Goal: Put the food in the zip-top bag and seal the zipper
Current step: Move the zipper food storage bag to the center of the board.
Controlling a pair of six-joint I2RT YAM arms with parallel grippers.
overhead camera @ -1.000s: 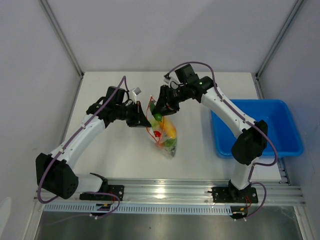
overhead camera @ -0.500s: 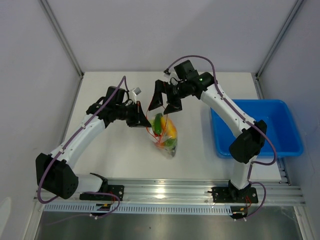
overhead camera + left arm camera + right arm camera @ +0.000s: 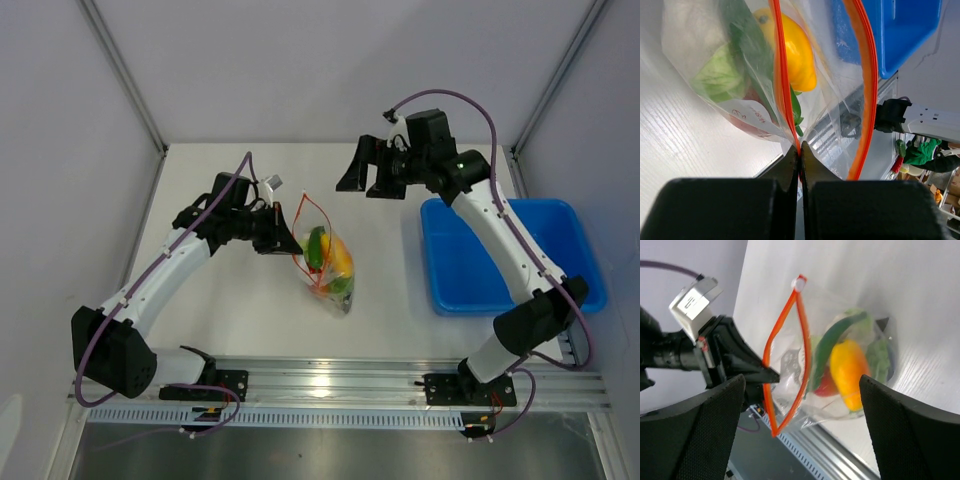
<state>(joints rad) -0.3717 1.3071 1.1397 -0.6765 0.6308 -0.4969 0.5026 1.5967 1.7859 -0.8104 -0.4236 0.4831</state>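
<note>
The small clear crinkly zip-top bag [image 3: 328, 268] lies on the white bench [image 3: 230, 310], toy food [image 3: 847, 372] inside, its orange-red zipper strip [image 3: 870, 90] gaping. The left gripper [image 3: 800, 150] clamps one lip; the right gripper [image 3: 368, 178] hovers clear, jaws apart. It should pinch both lips together, then slide along

From overhead I see a blue tray [image 3: 570, 250] sitting on the white table [image 3: 230, 320], at its right edge. A metal rail [image 3: 340, 385] runs along the near side. Grey walls [image 3: 300, 60] close in the back and both sides. My left wrist view catches the tray's corner too.
</note>
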